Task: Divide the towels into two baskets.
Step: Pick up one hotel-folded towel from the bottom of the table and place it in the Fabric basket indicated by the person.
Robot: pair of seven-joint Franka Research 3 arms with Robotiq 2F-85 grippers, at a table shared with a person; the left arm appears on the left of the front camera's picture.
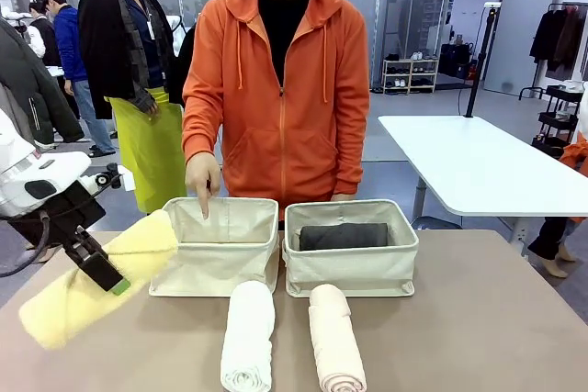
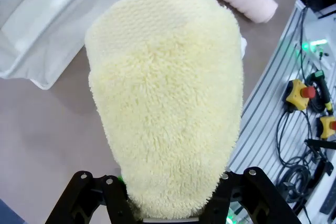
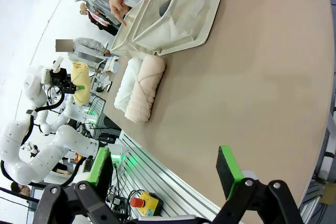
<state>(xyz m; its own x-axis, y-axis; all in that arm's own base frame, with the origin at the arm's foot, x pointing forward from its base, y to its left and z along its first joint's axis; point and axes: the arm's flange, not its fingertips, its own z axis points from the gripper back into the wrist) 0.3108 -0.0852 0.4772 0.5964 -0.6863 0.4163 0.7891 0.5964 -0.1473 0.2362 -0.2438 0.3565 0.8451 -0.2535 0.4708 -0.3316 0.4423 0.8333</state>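
Note:
My left gripper (image 1: 99, 273) is shut on the pale yellow towel (image 1: 96, 274) and holds it tilted in the air, left of the left basket (image 1: 219, 250). Up close in the left wrist view, the yellow towel (image 2: 165, 108) sticks out from between the fingers. The person's finger (image 1: 204, 204) points into the left basket, which looks empty. In the right basket (image 1: 351, 250) lies the dark grey towel (image 1: 343, 236). The white towel (image 1: 248, 337) and the pink-beige towel (image 1: 333, 341) lie side by side on the table in front of the baskets. My right gripper (image 3: 165, 169) hangs open above the table's near right part.
The person in an orange hoodie (image 1: 280, 89) stands right behind the baskets. The brown table (image 1: 487, 319) has free room to the right of the towels. Cables and emergency-stop buttons (image 2: 304, 93) lie along the robot-side rail.

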